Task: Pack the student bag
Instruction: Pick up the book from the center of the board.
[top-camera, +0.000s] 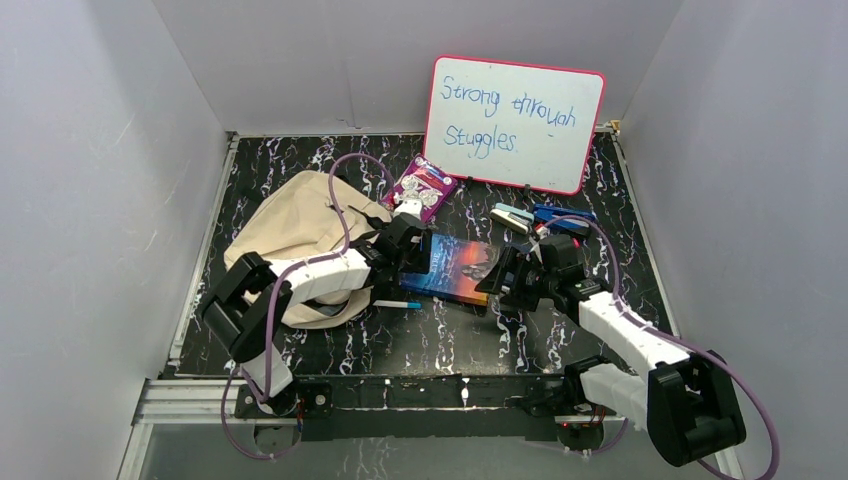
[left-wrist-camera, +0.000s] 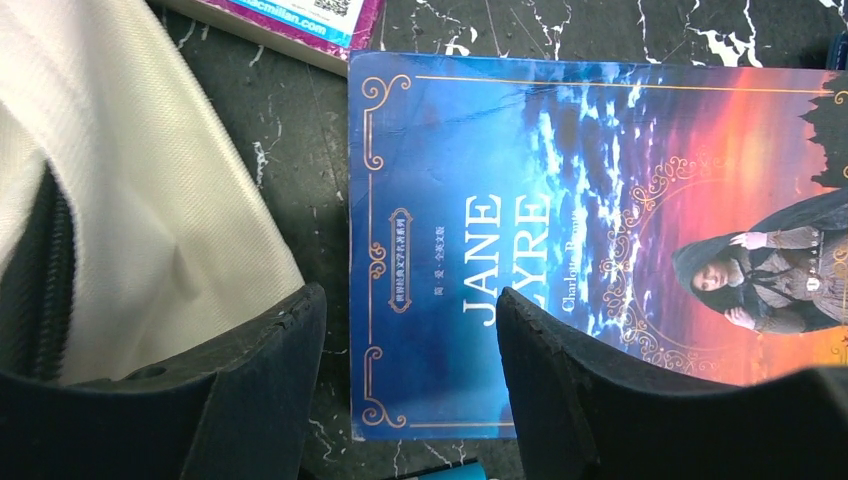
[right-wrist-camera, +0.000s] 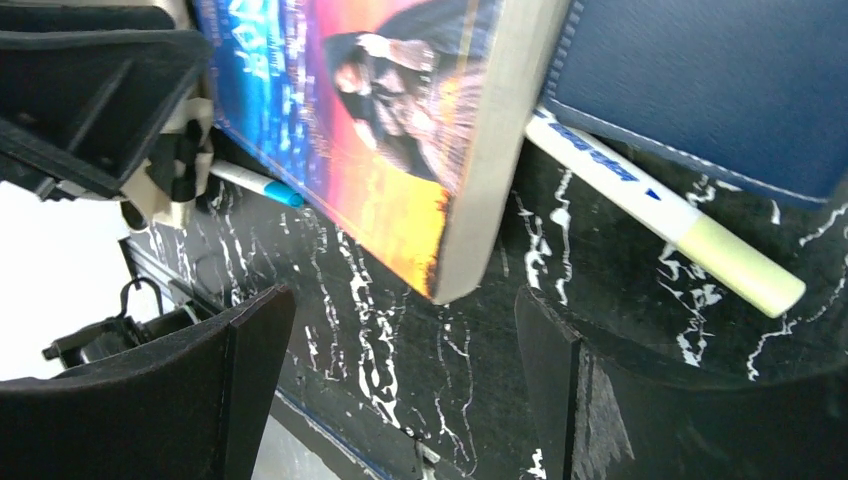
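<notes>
Overhead view of a black, white-veined desk (top-camera: 450, 340) walled in grey.

At the left lies the student bag (top-camera: 300, 225), a soft cream canvas backpack slumped on its side. It is not held by either arm. In the left wrist view, its dark zipper (left-wrist-camera: 40, 280) runs down the cloth.

Just right of the bag, the left tool (top-camera: 415, 245) hangs open and empty. One finger is over the bag's edge and the other over the cover of a Jane Eyre paperback (left-wrist-camera: 600, 230). It straddles the book's top end, likely to take hold there.

The paperback lies flat just beside the bag, so it probably has a short way to travel. A blue-capped pen (top-camera: 400, 303) pokes out at its near edge. Behind it lies a purple book (top-camera: 425, 185).

At the paperback's right end, the right tool (top-camera: 505, 275) is also wide open and grips nothing. Seen from its wrist, the book's corner sits ahead, between the spread fingers. This suggests the two arms mean to handle the book from both ends.

Further right, a marker with a pale green cap (right-wrist-camera: 660, 205) lies against a navy case (right-wrist-camera: 700, 80). A pink-framed whiteboard (top-camera: 513, 125) stands at the back.
</notes>
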